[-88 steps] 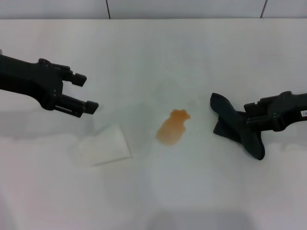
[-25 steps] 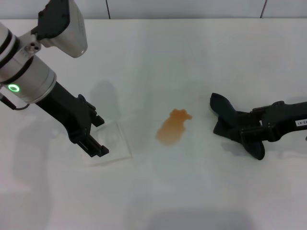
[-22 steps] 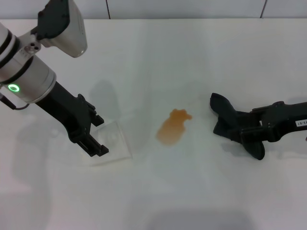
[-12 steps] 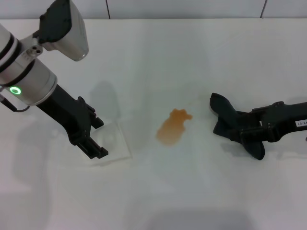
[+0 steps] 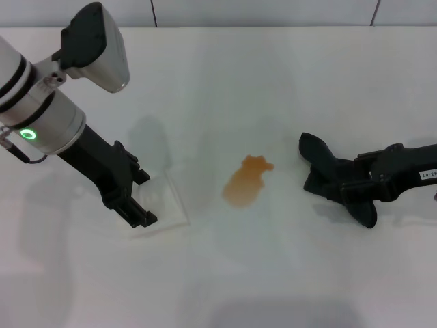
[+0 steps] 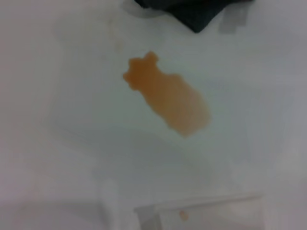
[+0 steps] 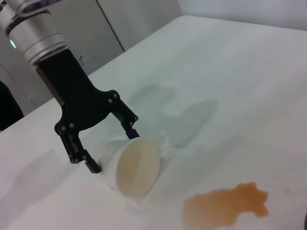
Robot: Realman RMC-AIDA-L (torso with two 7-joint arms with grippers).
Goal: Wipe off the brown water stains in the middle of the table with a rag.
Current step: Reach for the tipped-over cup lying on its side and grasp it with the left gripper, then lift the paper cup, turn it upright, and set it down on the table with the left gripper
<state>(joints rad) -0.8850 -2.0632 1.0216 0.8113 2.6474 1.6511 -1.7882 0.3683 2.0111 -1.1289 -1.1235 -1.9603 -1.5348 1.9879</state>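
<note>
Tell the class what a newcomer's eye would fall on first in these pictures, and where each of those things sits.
First, the brown water stains, an orange-brown blotch in the middle of the white table. To its right, the right gripper is at the dark rag lying on the table. On the left, the left gripper straddles a whitish cup tipped on its side, fingers open either side.

A small white label (image 5: 428,175) sits on the black right arm, its characters too small to read.
</note>
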